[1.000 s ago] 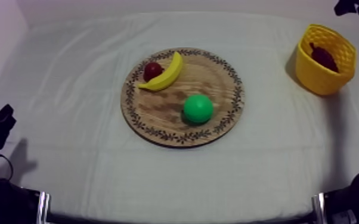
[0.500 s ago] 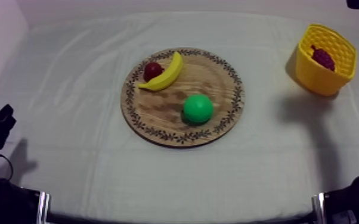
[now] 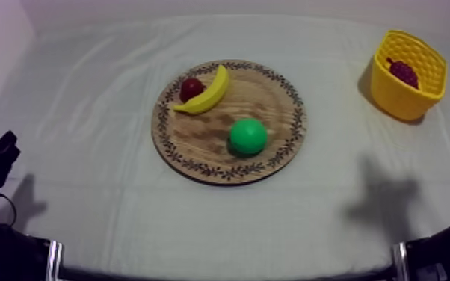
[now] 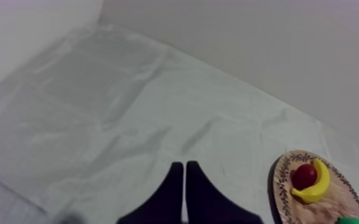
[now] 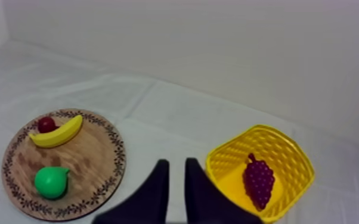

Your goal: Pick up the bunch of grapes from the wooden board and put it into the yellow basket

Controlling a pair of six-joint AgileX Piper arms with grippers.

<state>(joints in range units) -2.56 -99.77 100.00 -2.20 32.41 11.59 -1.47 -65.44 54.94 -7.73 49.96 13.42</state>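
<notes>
In the left wrist view the picture's edge cuts off the wooden board [image 4: 340, 205], and the pear [image 4: 352, 220] is just a green sliver there. From the top, the banana [image 3: 207, 91] hides part of the small red fruit [image 3: 190, 88]. The wall of the yellow basket [image 3: 396, 97] hides part of the bunch of grapes [image 3: 404, 72].

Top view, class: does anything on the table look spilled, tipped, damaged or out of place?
Nothing stands out. The grapes lie in the basket; the banana, pear and small red fruit rest on the board.

Purple grapes [image 5: 258, 180], yellow basket [image 5: 279, 140], green pear [image 5: 50, 182], seemingly leafy-rimmed board [image 5: 93, 156].
</notes>
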